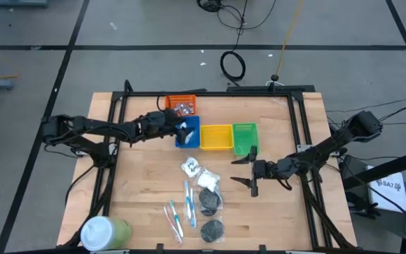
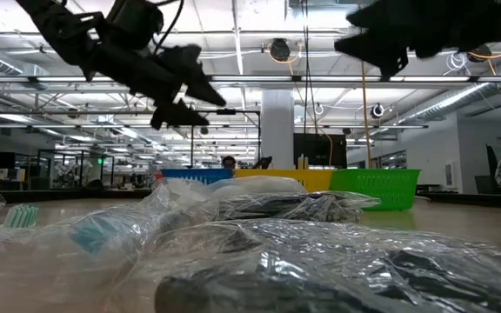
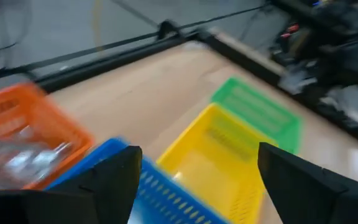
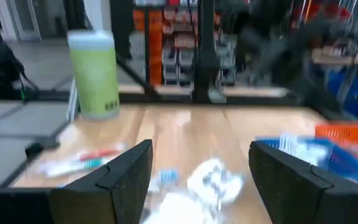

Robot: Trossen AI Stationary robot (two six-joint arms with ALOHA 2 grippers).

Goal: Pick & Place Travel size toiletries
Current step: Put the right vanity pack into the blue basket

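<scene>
My left gripper (image 1: 183, 131) hangs over the blue tray (image 1: 187, 132) at about eleven o'clock on the table, fingers spread and holding nothing; a white packet (image 1: 182, 128) shows in the tray under it. My right gripper (image 1: 244, 171) hovers at roughly three o'clock from the loose pile, fingers parted, also empty, facing the goods.

The remaining travel size toiletries lie around the table's centre and toward six o'clock: a white wrinkly packet (image 1: 191, 167), another bagged white item (image 1: 208, 179), two dark discs (image 1: 210, 200) in clear wrap, and the toothbrushes (image 1: 189, 198) in thin sleeves. The orange tray (image 1: 182, 105) holds silvery pieces; the yellow tray (image 1: 216, 137) and green tray (image 1: 244, 137) sit beside the blue one. The green cylinder (image 1: 106, 232) stands at seven o'clock, well apart.

I judge everything here light. The wrap is slick and crinkly, so fingers may slide or catch only film. I would pinch the packet across its bulkiest middle, the brushes across the handle mid-length, and a disc across its edges.
</scene>
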